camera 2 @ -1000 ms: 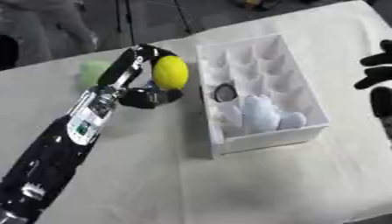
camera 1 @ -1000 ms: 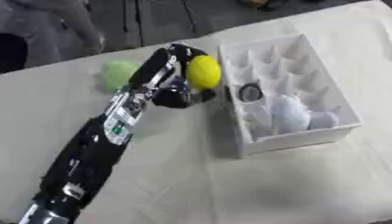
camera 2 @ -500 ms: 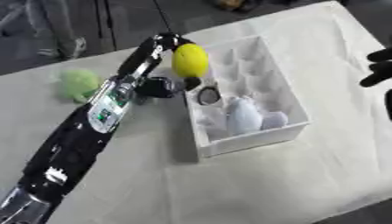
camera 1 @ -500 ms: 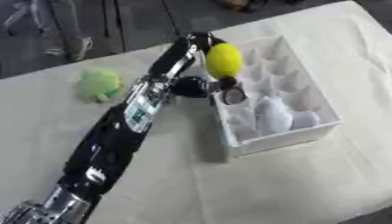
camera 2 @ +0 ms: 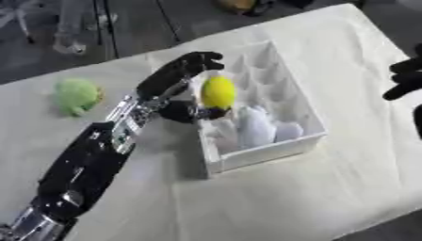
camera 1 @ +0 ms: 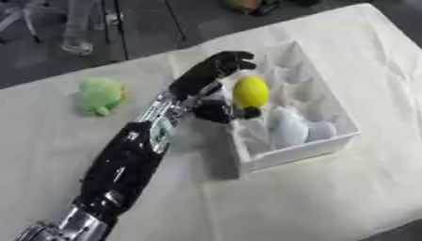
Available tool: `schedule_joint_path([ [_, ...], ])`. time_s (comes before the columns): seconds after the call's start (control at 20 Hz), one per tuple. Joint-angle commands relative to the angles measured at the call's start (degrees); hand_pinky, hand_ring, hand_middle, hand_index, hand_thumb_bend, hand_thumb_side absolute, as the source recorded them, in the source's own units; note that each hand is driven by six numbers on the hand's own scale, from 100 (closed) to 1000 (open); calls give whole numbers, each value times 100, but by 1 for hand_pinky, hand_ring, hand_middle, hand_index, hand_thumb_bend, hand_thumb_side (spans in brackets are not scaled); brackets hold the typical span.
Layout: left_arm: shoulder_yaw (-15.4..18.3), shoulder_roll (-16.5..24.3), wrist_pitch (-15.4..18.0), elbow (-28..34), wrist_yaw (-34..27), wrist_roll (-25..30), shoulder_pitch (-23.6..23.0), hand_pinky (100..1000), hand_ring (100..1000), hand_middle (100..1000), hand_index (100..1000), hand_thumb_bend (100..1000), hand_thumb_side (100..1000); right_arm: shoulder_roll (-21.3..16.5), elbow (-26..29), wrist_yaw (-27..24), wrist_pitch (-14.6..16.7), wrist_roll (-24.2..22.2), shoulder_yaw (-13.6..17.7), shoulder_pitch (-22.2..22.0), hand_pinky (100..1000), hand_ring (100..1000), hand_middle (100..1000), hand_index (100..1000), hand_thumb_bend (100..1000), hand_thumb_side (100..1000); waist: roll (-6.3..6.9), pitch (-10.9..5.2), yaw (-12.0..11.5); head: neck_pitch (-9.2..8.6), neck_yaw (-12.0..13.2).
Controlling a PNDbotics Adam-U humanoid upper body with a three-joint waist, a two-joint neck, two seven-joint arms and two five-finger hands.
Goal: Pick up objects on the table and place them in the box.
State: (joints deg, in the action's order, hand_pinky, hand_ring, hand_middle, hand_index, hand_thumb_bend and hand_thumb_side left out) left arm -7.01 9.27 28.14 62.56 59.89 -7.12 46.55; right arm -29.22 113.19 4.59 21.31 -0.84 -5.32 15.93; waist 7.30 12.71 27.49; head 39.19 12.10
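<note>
Left eye view: left hand (camera 1: 216,70) is reaching in from the lower left of the frame to the box's near-left edge, fingers lying fairly straight above a yellow egg-shaped object (camera 1: 250,92), thumb sitting below it. The yellow object is sitting over the left-side compartments of the white box (camera 1: 290,152); cannot tell whether the hand is touching it or whether it is resting in a cell. The box is lying askew at centre right of the frame on the cream-cloth surface (camera 1: 313,197), and its inside is divided into a grid of cells. Pale white-bluish rounded things (camera 1: 290,130) are filling the compartments at the lower end of the box, just beside the yellow object. A green soft-looking object (camera 1: 101,94) is lying on the surface at the left of the frame, well apart from the box. The forearm is carrying a small light patch with a green mark, writing not readable. Right eye view: right hand (camera 2: 405,77) is showing at the right edge, dark fingers spread and holding nothing, well apart from the box.
</note>
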Motion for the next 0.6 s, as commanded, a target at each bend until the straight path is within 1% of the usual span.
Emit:
schedule_joint_path([
  [0.05,137,28,-151,111,-5,-243,52,1000,937,981,940,905,988,-112,140,-25,9,-15,36,29,748,576,709,914,371,759,-6,32,-27,-71,-9],
  [0.1,188,29,-235,131,-96,-328,11,1000,908,956,921,829,928,-110,140,-19,5,-12,42,18,748,575,709,915,371,759,-8,34,-55,-72,-25],
  [0.15,218,37,-314,168,-226,-409,-38,1000,908,956,921,829,928,-109,140,-11,3,-7,49,5,748,575,709,915,371,759,-9,33,-82,-71,-38],
  [0.2,273,51,-392,238,-442,-524,-113,1000,831,891,876,715,854,-111,140,0,-3,4,62,-15,748,575,709,915,372,760,-14,30,-126,-65,-54],
  [0.25,316,87,-466,348,-785,-659,-212,1000,831,891,876,715,854,-116,140,13,-9,21,80,-41,748,575,709,915,372,760,-19,25,-170,-57,-67],
  [0.3,365,137,-535,484,-1199,-765,-353,979,774,836,836,582,855,-122,140,28,-20,43,102,-69,748,575,708,914,372,759,-27,19,-232,-45,-72],
  [0.35,406,210,-593,677,-1706,-817,-517,979,774,836,836,582,855,-130,140,46,-31,71,126,-101,748,575,708,914,372,759,-35,10,-293,-34,-77],
  [0.4,418,281,-651,850,-2122,-788,-626,964,756,825,829,564,861,-136,140,62,-39,92,140,-123,748,575,708,914,372,759,-39,4,-334,-21,-81],
  [0.45,430,343,-708,1010,-2459,-720,-707,964,756,825,829,564,861,-140,140,78,-46,110,149,-140,748,575,708,914,372,759,-42,0,-363,-9,-86],
  [0.5,536,489,-737,1283,-2900,-677,-959,947,710,772,789,472,918,-155,140,103,-78,135,178,-209,748,574,708,914,375,757,-47,-32,-513,33,-120],
  [0.6,756,832,-803,2066,-3920,-437,-1516,941,708,777,794,482,911,-175,140,159,-136,188,228,-310,747,574,708,915,374,756,-50,-78,-711,92,-168],
])
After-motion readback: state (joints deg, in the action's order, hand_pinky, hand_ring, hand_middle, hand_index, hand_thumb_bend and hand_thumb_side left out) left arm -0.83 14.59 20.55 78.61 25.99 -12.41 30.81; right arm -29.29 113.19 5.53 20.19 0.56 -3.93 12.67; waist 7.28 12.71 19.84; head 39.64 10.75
